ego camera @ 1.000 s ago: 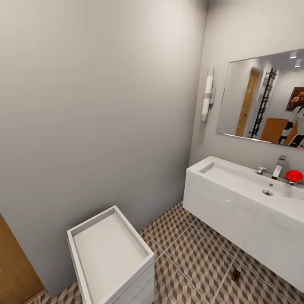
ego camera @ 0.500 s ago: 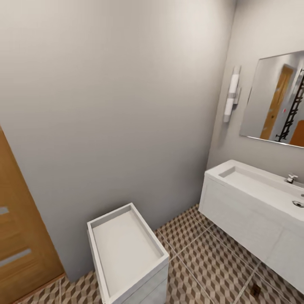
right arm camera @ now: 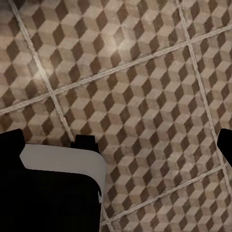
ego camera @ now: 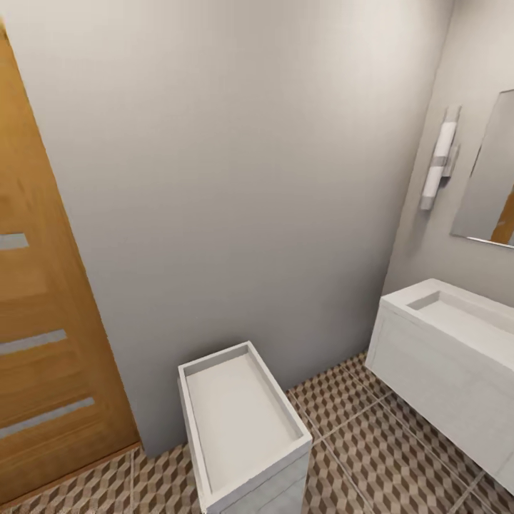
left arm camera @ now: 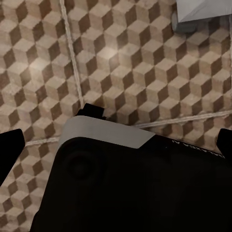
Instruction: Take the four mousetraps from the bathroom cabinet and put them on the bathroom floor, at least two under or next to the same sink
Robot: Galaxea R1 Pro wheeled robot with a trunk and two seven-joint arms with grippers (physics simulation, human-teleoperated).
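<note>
From the head camera I am looking into a corner of the bathroom. The sink (ego camera: 457, 314) sits at the right: a white rectangular basin sunk into the top of a wide white vanity unit with flat fronts, standing against the far right wall. Above it I see the edge of a mirror (ego camera: 492, 182) and, just beside that, a white tubular wall lamp (ego camera: 437, 168). The bathroom floor (ego camera: 371, 435) runs between the vanity and a white open-topped box unit (ego camera: 239, 421) that stands against the grey wall (ego camera: 235, 178). The floor is made of large square tiles printed with brown, beige and white cubes, split by pale grout lines. At the left is an orange-brown wooden door (ego camera: 43, 343) with three pale horizontal slots.

No mousetraps come into my pictures at this moment.

In the left wrist camera, the left gripper (left arm camera: 116, 142) shows its dark fingertips at the two edges of the picture, wide apart, with nothing between them; below lies the cube-patterned tile and a black robot body part with a pale grey band (left arm camera: 104, 133). A white corner (left arm camera: 203, 9) sits at one edge. The right gripper (right arm camera: 118, 142) likewise has its dark tips spread far apart over bare tile, holding nothing.
</note>
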